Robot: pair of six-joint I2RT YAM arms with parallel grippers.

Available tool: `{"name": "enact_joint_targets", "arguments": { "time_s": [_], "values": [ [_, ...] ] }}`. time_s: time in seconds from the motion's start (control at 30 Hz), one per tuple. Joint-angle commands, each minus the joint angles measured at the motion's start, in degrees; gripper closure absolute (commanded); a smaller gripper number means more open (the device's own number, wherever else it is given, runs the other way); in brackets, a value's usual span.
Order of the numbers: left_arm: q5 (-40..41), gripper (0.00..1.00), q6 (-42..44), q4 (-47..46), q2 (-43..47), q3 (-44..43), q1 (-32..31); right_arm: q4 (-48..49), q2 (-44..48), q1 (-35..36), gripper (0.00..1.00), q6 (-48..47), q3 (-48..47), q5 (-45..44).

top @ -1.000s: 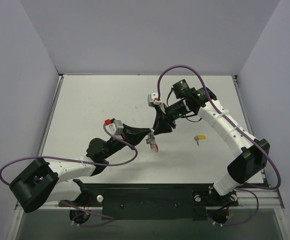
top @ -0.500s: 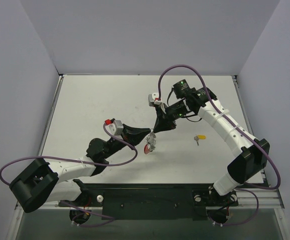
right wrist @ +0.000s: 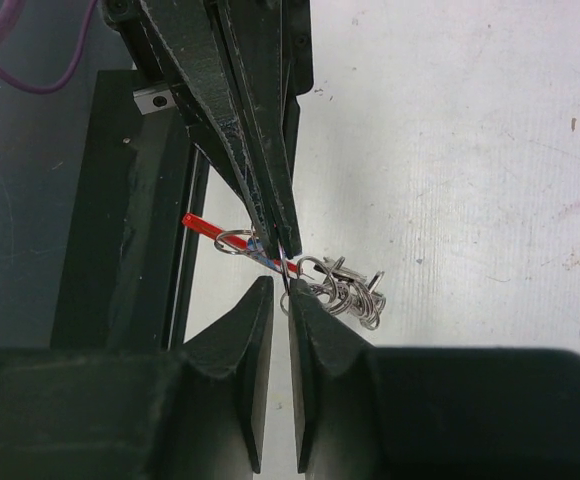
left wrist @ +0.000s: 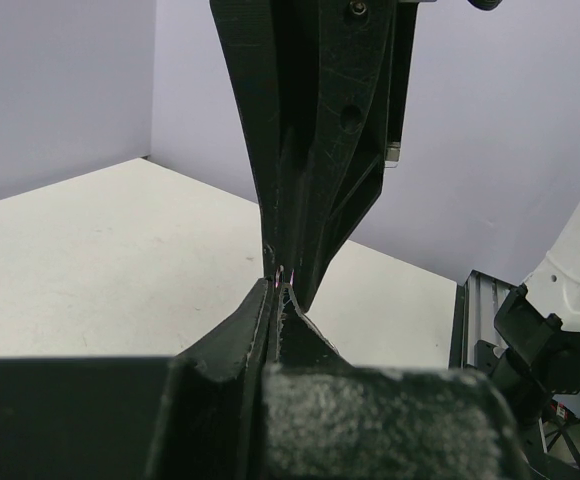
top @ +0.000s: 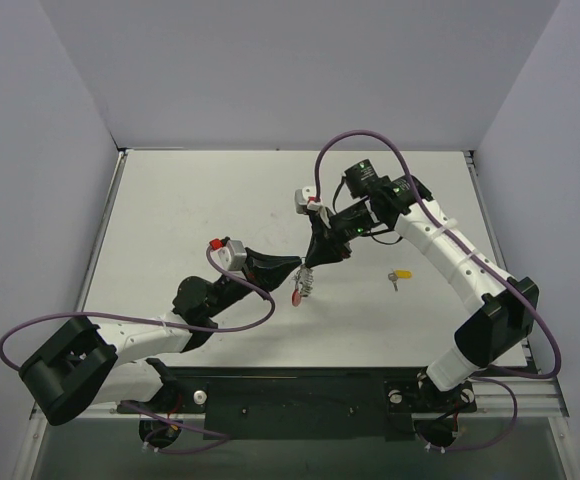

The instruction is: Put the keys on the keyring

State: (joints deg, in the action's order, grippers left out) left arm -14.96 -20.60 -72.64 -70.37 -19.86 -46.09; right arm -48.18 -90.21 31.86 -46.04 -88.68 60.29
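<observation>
The keyring (top: 297,294), part red and part silvery, hangs between both grippers above the table's middle. My left gripper (top: 297,269) is shut on its thin wire; a red glint shows at the left tips (left wrist: 277,280). In the right wrist view the red part (right wrist: 205,226) sticks out left of the left gripper's fingers (right wrist: 260,150), and a bunch of silvery rings and keys (right wrist: 348,288) hangs to the right. My right gripper (right wrist: 280,287) is closed to a narrow slit around the same wire, tip to tip with the left one. A yellow-capped key (top: 401,273) lies on the table.
The right arm's black fingers (left wrist: 315,150) fill the middle of the left wrist view. The black base rail (top: 300,395) runs along the near edge. Purple cables (top: 370,135) loop over both arms. Grey walls enclose the white table (top: 200,200).
The hanging red part of the keyring has swung a little to the left under the grippers. Both grippers stay almost in place, tip to tip.
</observation>
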Motion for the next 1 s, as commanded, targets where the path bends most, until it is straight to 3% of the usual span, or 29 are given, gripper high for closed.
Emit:
{"name": "enact_joint_targets", "arguments": {
  "time_s": [0.0,0.17,0.37,0.47,0.53,0.57,0.63,0.73,0.8,0.97],
  "values": [
    [1.5,1.00,-0.2,-17.2,-0.3,-1.7,0.0,-1.2,0.0,1.0,0.91,0.3,-0.4,3.8],
    [1.7,1.00,-0.2,-17.2,-0.2,-1.7,0.1,-1.2,-0.2,1.2,1.00,0.3,-0.5,3.8],
    [1.3,1.00,-0.2,-16.7,-0.6,-1.5,0.1,-1.4,-0.5,1.3,1.00,2.5,-1.5,3.6],
    [1.0,1.00,-0.5,-14.3,-0.6,-1.2,0.1,-1.6,-1.3,1.4,1.00,6.3,-3.5,-1.7],
    [0.8,0.85,-0.2,-11.0,0.5,-0.2,0.3,-3.1,-1.4,1.4,1.00,7.9,-4.2,-5.6],
    [0.3,0.71,0.6,-8.7,2.1,0.1,0.5,-7.1,-1.6,1.5,1.00,6.1,-4.8,-8.4],
    [0.2,0.58,3.0,-2.3,5.8,1.1,0.5,-15.4,-2.7,2.3,1.00,1.1,-7.9,-13.7],
    [1.0,0.48,8.5,11.3,13.0,0.3,0.3,-26.4,-4.7,5.3,1.00,-4.7,-14.3,-23.3],
    [2.0,0.47,15.7,31.5,17.8,-2.6,-1.2,-32.7,-6.3,7.6,1.00,-6.6,-17.3,-30.7],
    [7.6,0.47,28.3,43.8,21.5,-6.4,-7.2,-41.1,-9.6,11.2,1.00,-6.8,-23.4,-42.6]
  ]
}}
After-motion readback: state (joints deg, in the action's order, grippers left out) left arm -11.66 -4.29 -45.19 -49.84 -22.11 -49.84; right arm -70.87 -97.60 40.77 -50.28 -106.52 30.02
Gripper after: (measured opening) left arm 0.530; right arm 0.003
